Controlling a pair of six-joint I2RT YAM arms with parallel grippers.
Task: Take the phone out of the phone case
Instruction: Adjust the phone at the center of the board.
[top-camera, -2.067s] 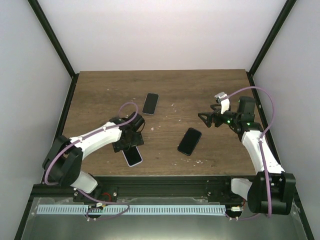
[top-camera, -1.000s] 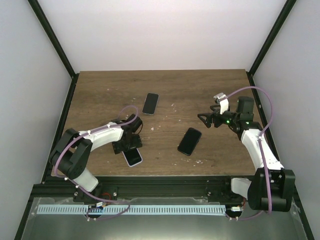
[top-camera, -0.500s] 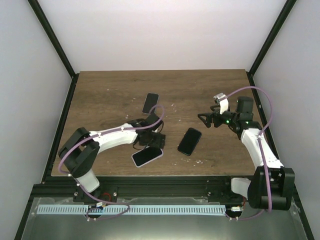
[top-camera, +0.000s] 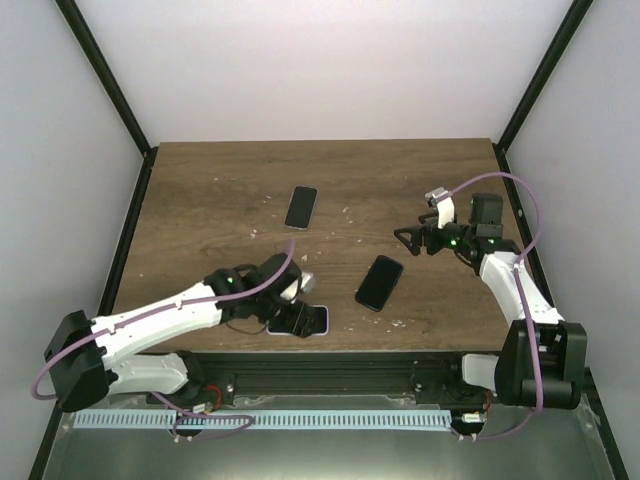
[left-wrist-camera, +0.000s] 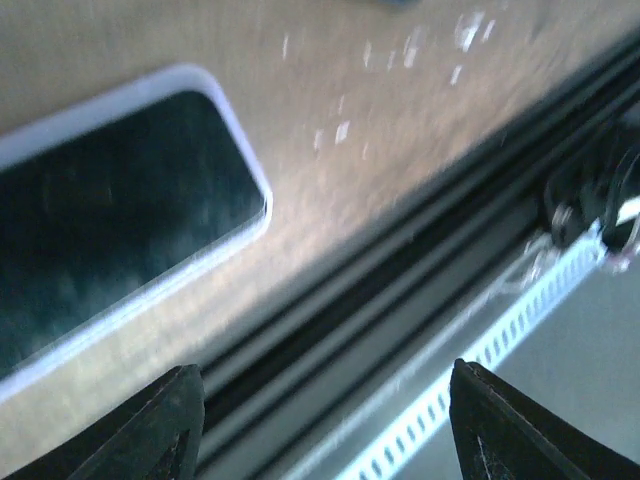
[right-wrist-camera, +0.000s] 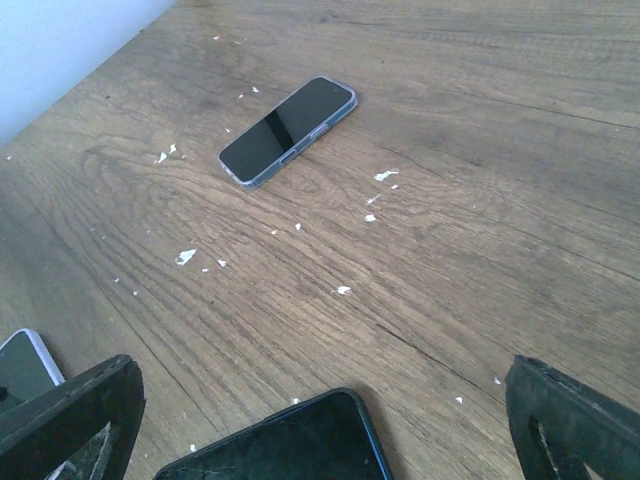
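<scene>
Table: brown wood-grain top (top-camera: 200, 190) inside a booth with plain white walls and black corner posts; small white flecks (right-wrist-camera: 186, 257) are scattered over the middle of the wood.
Near edge: a black rail (top-camera: 330, 368) runs along the front of the table, with a white perforated strip (top-camera: 300, 419) below it.
Phone: the phone (top-camera: 300, 321) lies flat and screen up at the front of the table, just beside the rail and left of centre.
Case: the white case (left-wrist-camera: 150, 298) is on the phone, its pale rim framing the dark screen.
Left gripper: the left gripper (left-wrist-camera: 322, 400) is low over the table's front edge, right by the cased phone; its wrist view is blurred.
Left jaws: parted, with only the rail and strip showing between the two fingers; the phone lies past the tips and nothing is held.
Right gripper: the right gripper (right-wrist-camera: 320, 385) hangs above the right half of the table, pointing toward the centre.
Right jaws: spread to their widest and empty.
Black phone: a dark phone (top-camera: 379, 282) lies flat near the middle, between the two grippers and apart from both.
Far phone: a third phone (top-camera: 301, 207) in a greyish case lies further back, well apart from the others, screen up.
</scene>
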